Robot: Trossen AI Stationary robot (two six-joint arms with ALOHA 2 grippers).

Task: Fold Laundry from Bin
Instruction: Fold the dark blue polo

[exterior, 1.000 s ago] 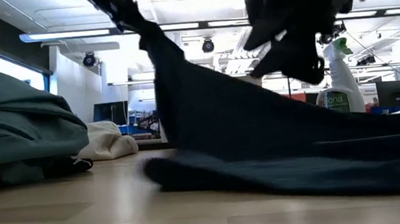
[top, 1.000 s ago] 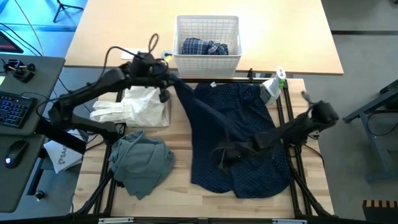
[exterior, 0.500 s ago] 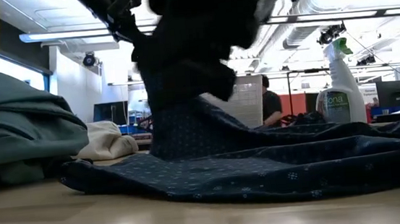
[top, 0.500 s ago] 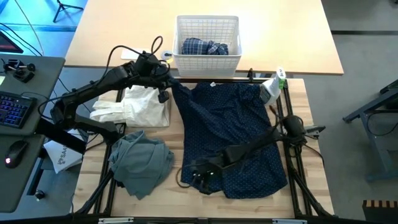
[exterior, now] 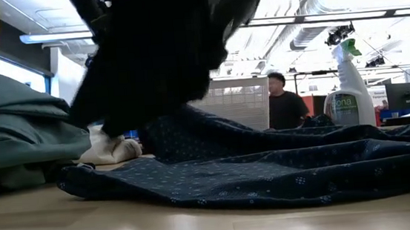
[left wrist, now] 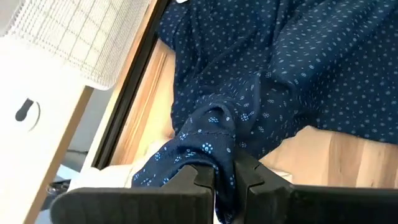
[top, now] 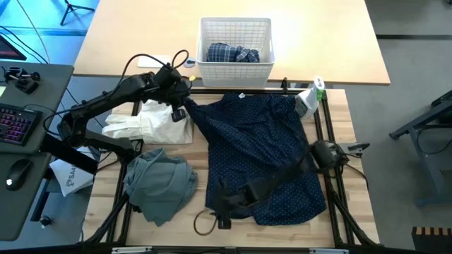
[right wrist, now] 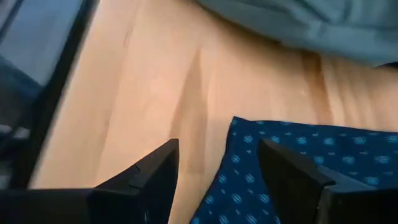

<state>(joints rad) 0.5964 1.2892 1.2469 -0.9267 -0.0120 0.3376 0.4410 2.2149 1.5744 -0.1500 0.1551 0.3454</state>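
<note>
From above, I see the navy dotted soft shirt spread on the wooden worktop just in front of the white lattice plastic bin. My left gripper pinches its corner near the bin; my right gripper stands open over its near edge.

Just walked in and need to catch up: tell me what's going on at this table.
The robot is spreading the navy dotted shirt flat on the wooden table. The left gripper is shut on a bunched corner of it beside the white lattice plastic bin, which holds a blue-white plaid shirt. The right gripper stands open over the shirt's near edge. A grey-green top and white cloth lie alongside.
</note>
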